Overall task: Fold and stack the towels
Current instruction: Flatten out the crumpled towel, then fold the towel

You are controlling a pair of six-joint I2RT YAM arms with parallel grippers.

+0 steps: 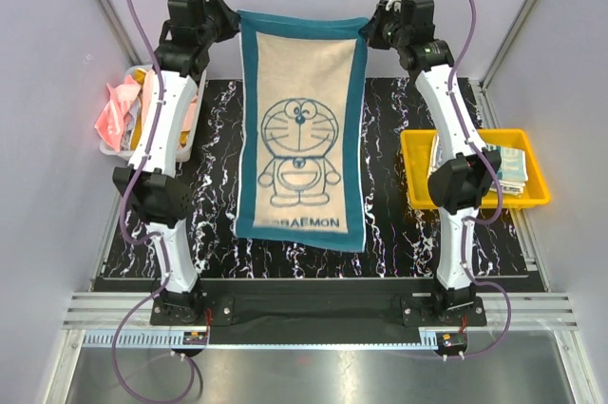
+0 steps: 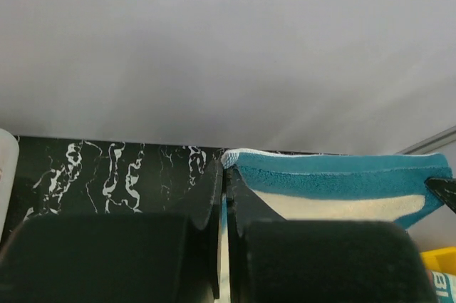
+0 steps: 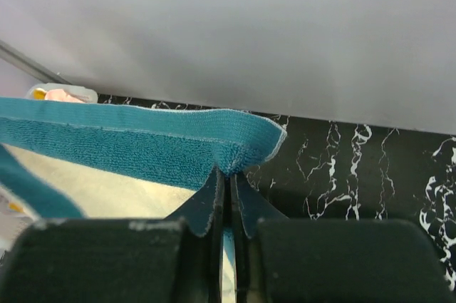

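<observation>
Towel (image 1: 302, 128), teal-bordered: stretched over table (image 1: 399, 233) centre. Left gripper (image 1: 234, 18): pinched shut on its far left corner. Right gripper (image 1: 367, 29): pinched shut on far right corner. Tray (image 1: 503, 134): right side of table

Soft, even light fills every view, and shadows are faint and diffuse. The overhead picture is sharp edge to edge. The metal plate (image 1: 304, 371) along its bottom carries a pale sheen, while the dark worktop (image 1: 399, 233) looks matt. In both wrist views the fingers (image 2: 206, 203) at the bottom of the frame are dark and blurred, and the towel (image 2: 342, 175) edge above them is crisper.
</observation>
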